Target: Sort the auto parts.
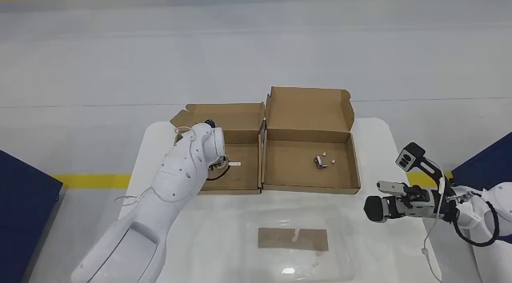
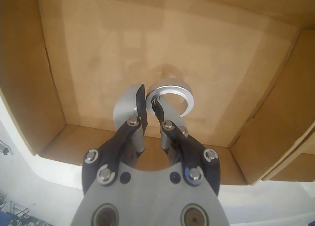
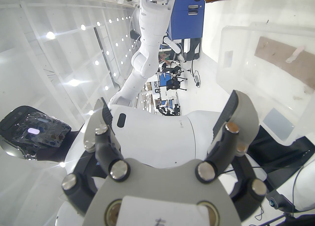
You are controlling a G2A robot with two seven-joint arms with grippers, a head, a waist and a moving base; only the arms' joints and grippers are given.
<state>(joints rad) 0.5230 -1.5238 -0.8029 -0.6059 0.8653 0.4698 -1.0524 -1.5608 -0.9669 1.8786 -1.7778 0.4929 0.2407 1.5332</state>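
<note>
Fingers [image 3: 237, 111] of my right gripper [image 3: 169, 97] stand wide apart and hold nothing. It is parked off the near right of the table [image 1: 374, 145], I judge to stay clear. The clear bin [image 1: 344, 261] sits near centre. Farther left, my left gripper [image 2: 147, 99] pinches a metal ring [image 2: 183, 94] by its wall, one finger through the hole, just above the floor of the left cardboard box [image 2: 196, 27], likely where it belongs. Small parts [image 1: 322, 158] lie in the right cardboard box [image 1: 296, 173].
</note>
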